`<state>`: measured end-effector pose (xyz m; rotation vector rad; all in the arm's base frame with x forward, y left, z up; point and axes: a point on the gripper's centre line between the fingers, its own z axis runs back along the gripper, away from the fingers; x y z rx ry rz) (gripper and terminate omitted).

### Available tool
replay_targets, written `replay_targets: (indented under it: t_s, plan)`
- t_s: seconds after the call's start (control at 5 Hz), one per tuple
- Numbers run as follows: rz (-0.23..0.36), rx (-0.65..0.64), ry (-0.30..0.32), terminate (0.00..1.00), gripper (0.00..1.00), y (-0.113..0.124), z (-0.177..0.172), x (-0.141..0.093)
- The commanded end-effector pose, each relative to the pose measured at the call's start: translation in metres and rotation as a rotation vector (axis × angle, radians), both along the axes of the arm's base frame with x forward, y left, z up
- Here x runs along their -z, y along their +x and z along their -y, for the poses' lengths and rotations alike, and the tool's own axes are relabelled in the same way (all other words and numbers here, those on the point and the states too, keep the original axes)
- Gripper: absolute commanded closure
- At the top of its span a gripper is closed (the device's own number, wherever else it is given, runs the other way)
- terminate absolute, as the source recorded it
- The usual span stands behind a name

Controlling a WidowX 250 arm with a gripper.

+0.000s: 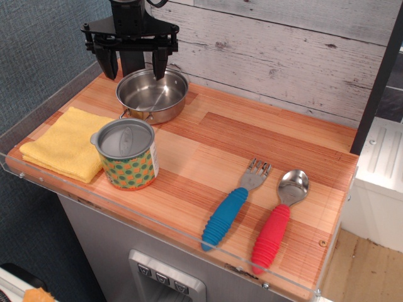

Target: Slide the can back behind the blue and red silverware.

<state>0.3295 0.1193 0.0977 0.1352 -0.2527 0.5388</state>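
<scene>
The can (126,154) stands upright near the front left of the wooden table, with a grey plastic top and a yellow label with green and orange dots. The fork with a blue handle (232,207) and the spoon with a red handle (277,223) lie side by side at the front right, heads pointing to the back. My gripper (134,66) hangs open and empty at the back left, above the steel pot, well behind the can.
A shiny steel pot (152,94) sits behind the can under the gripper. A folded yellow cloth (66,151) lies left of the can, touching it. A clear plastic rim (189,236) edges the table. A whitewashed plank wall (283,56) stands behind.
</scene>
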Motion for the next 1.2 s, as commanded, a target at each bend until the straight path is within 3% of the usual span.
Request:
replay_targets:
  t_s: [0.0, 0.4, 0.8, 1.0]
  plan:
    - [0.000, 0.000, 0.000, 0.00, 0.00, 0.000, 0.000, 0.000]
    - [-0.124, 0.209, 0.048, 0.00, 0.00, -0.039, -0.015, -0.010]
    - [-0.226, 0.636, 0.066, 0.00, 0.00, -0.085, -0.024, -0.012]
    - [-0.309, 0.771, 0.075, 0.00, 0.00, -0.105, -0.016, -0.003]
